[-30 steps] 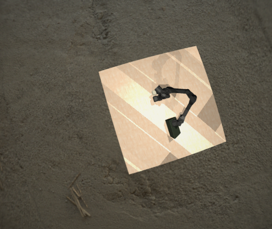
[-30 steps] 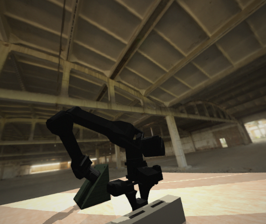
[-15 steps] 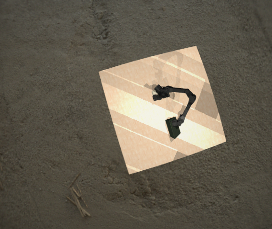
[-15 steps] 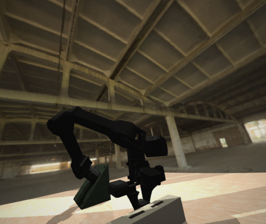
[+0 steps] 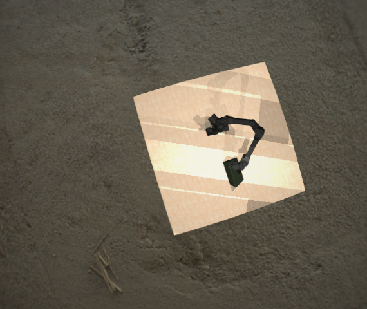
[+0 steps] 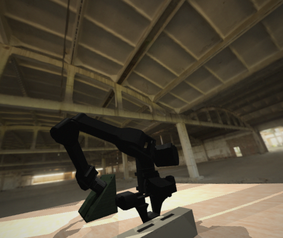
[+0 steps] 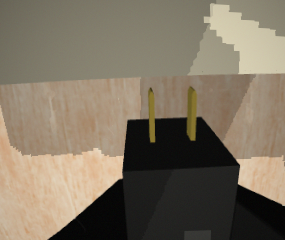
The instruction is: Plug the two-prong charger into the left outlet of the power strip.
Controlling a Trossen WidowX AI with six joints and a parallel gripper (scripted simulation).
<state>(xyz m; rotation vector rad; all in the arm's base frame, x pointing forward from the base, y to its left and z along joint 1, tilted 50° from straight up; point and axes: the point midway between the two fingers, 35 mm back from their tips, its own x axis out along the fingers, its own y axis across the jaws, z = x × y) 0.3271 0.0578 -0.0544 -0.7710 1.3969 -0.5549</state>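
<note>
The black two-prong charger [image 7: 181, 200] [image 6: 152, 214] is held between the fingers of my gripper [image 6: 150, 217], which is shut on it. Two gold prongs [image 7: 152, 116] [image 7: 192, 115] stick out from its front face, side by side and bare in the wrist view. The pale grey power strip [image 6: 191, 224] lies at the bottom of the exterior view, with two dark slots [image 6: 167, 216] [image 6: 145, 227] on top. The fingertips and charger are at its far long edge, partly hidden behind it. A grey surface, apparently the strip, fills the top of the wrist view; no slot shows there.
The arm's base is fixed to a dark green wedge-shaped block [image 5: 233, 172] [image 6: 106, 202] on the square wooden table top [image 5: 183, 206] [image 6: 229, 205]. Bright light bands and shadows cross the table top.
</note>
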